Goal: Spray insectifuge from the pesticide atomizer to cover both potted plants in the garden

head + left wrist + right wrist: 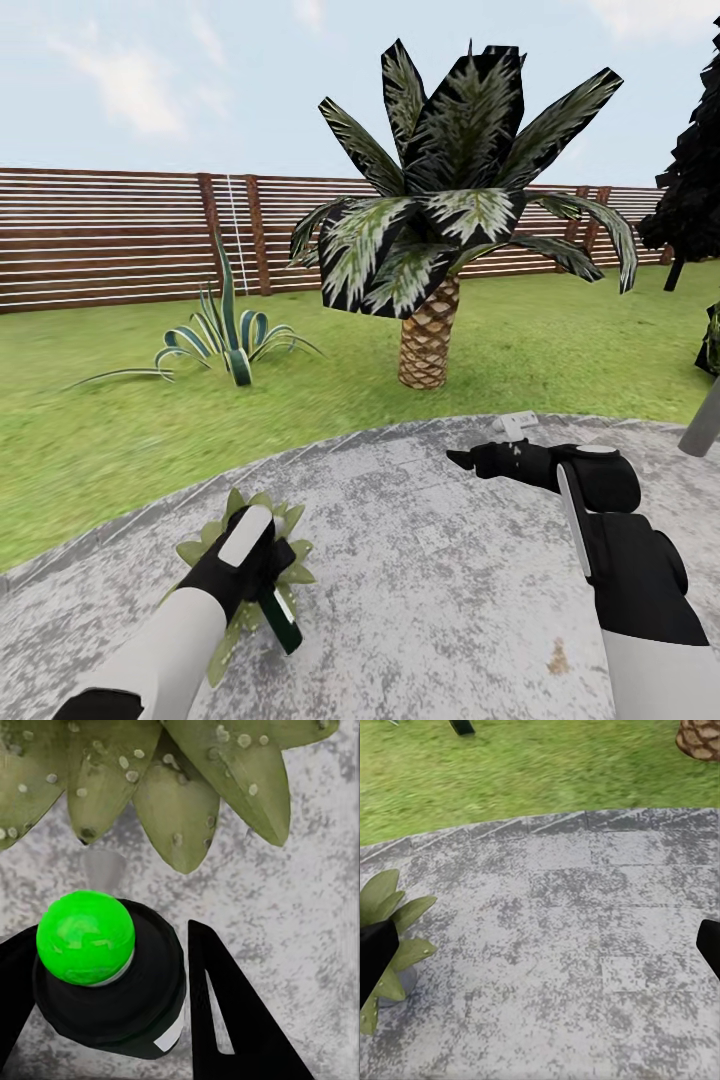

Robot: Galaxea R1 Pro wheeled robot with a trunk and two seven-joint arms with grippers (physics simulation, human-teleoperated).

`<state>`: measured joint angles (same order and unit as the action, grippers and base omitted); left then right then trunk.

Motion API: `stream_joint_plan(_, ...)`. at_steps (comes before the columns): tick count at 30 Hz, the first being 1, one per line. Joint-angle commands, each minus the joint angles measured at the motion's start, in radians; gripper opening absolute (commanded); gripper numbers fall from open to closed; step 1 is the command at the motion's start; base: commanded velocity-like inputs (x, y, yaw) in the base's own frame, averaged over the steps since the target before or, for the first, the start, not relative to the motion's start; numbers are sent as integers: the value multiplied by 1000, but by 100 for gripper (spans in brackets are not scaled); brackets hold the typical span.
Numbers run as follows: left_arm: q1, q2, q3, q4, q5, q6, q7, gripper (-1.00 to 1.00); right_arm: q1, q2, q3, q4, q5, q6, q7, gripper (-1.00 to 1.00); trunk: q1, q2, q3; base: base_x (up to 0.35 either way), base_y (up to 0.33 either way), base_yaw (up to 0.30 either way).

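My left gripper [262,592] is shut on the pesticide atomizer [281,620], a dark bottle hanging just over one potted plant [287,553] on the patio's near left. In the left wrist view the atomizer [112,994] shows a bright green ball tip and a white label corner, with black fingers [225,1020] on both sides. Beyond it, the plant's broad leaves [176,810] carry white specks of insectifuge [244,740]. My right gripper [466,460] hovers open over the patio's right side. Its wrist view shows a rosette [394,919] with a few specks at the side.
The round grey stone patio [420,570] is ringed by lawn [120,420]. A scaly palm [430,340] and a striped agave [225,345] stand on the grass before the slatted fence [110,235]. A grey post [703,420] and a dark tree [695,190] sit at the right.
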<state>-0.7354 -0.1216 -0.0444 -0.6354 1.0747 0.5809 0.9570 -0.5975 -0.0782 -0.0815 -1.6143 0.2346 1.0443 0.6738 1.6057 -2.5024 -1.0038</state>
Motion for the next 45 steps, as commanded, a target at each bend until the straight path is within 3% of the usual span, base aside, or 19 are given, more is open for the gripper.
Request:
stream_joint_plan(1,-1,0,-3,-4,6,3,25,-100,-1,0,-1,-1,11,3,10,100,0,0,-1,0,0,0)
stream_joint_plan(7,-3,2,-1,-11,7,-1,57,-100,-1,0,0,-1,11,3,10,100,0,0,-1,0,0,0)
stream_joint_plan(9,-10,11,18,-12,5,0,58,-100,-1,0,0,-1,11,3,10,100,0,0,-1,0,0,0)
stream_joint_plan(10,-36,30,33,-11,5,3,61,-100,-1,0,0,-1,11,3,10,100,0,0,-1,0,0,0)
stream_joint_plan(12,-40,39,34,-11,5,8,62,-100,-1,0,0,-1,11,3,10,100,0,0,-1,0,0,0)
stream_joint_plan(18,-43,88,30,-61,1,127,69,-100,-1,0,2,2,10,3,12,100,0,0,-1,0,0,0)
stream_joint_plan(26,-34,126,24,-145,1,269,51,-100,-2,1,4,30,8,3,18,100,0,0,-1,0,0,0)
stream_joint_plan(28,-35,138,23,-149,-2,326,31,-100,-2,1,4,31,8,3,18,100,0,0,-1,0,0,0)
stream_joint_plan(32,-49,201,25,-145,0,457,-68,-100,-2,1,3,31,9,3,18,100,0,0,-1,0,0,0)
stream_joint_plan(34,-62,221,22,-139,-7,466,-137,-100,-2,0,3,31,9,3,18,100,0,0,-1,0,0,0)
stream_joint_plan(35,-71,268,15,-136,-11,466,-203,-100,-2,0,3,31,8,3,18,100,0,0,-1,0,0,0)
stream_joint_plan(38,-75,304,12,-136,-8,466,-246,-100,-1,0,3,31,8,3,18,100,0,0,-1,0,0,0)
stream_joint_plan(41,-106,335,-22,-117,-5,466,-297,-100,-1,0,3,24,7,3,19,100,0,0,-1,0,0,0)
stream_joint_plan(45,-151,350,-51,-46,-6,466,-357,-100,-1,0,2,18,4,3,19,100,0,0,-1,0,0,0)
